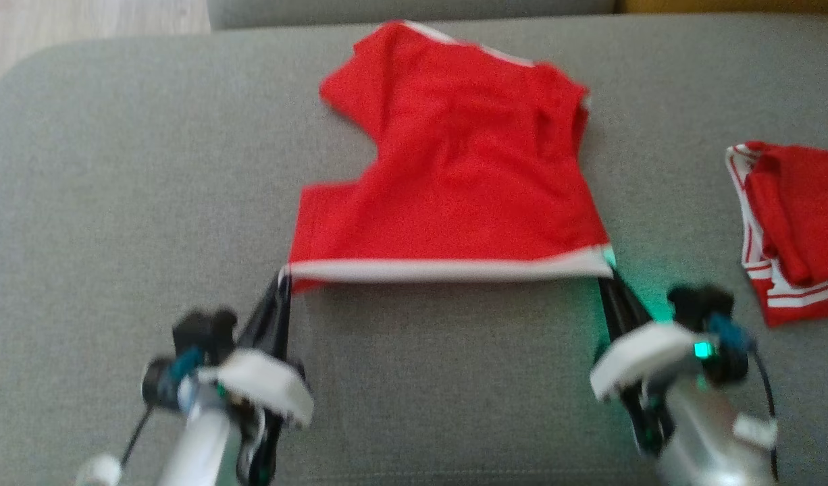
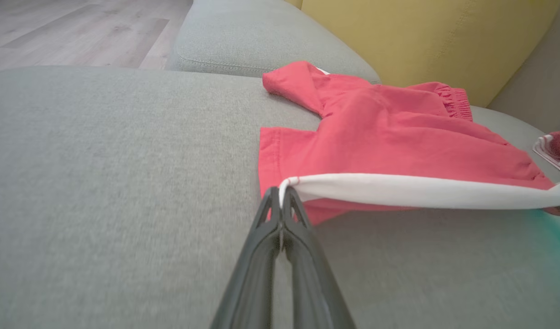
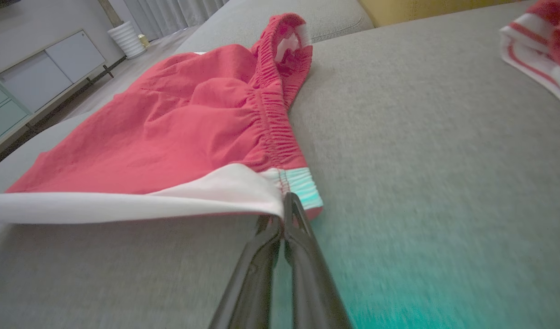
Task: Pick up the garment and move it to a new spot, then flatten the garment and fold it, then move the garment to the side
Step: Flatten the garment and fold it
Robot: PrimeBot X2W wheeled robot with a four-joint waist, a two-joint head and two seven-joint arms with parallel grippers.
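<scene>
left gripper (image 1: 283, 279) and right gripper (image 1: 607, 274) clamp the garment (image 1: 468, 169) by its hem; red cloth (image 1: 799, 223) cut off.

Red garment (image 1: 468, 175) with white hem lies spread, near edge lifted taut.

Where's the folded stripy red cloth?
In the head view, the folded red-and-white striped garment lies on the grey sofa cushion at the far right, beyond the right gripper.
</scene>
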